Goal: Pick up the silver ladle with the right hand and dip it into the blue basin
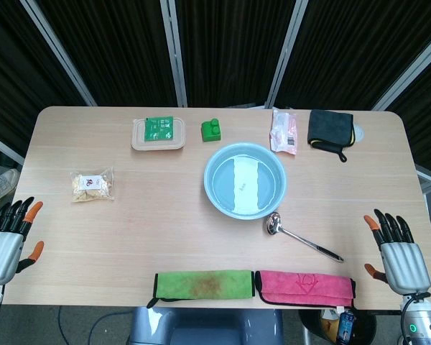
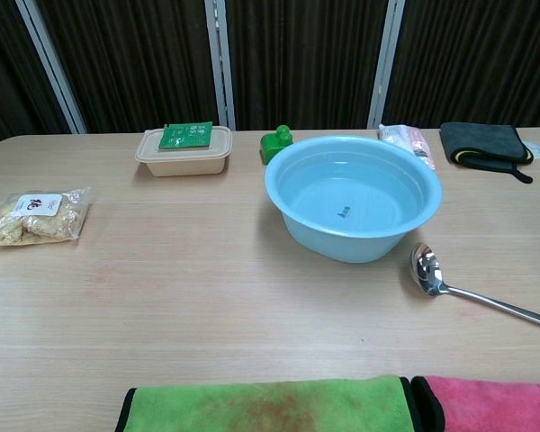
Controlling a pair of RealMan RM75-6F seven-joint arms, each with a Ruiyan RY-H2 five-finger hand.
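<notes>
The silver ladle [image 1: 302,236] lies flat on the table, its bowl close to the front right rim of the blue basin [image 1: 217,194] and its handle running toward the front right. In the chest view the ladle [image 2: 472,290] lies right of the basin [image 2: 292,220]. My right hand [image 1: 395,248] is held above the table's right front edge, fingers spread, holding nothing, well right of the ladle's handle end. At the left front edge my left hand [image 1: 7,237] is likewise open and empty. Neither hand shows in the chest view.
A green cloth [image 1: 203,283] and a pink cloth [image 1: 305,286] lie along the front edge. At the back are a lidded beige box [image 1: 158,134], a green block [image 1: 212,129], a pink packet [image 1: 283,131] and a dark cloth [image 1: 329,129]. A snack bag [image 1: 92,185] lies at left.
</notes>
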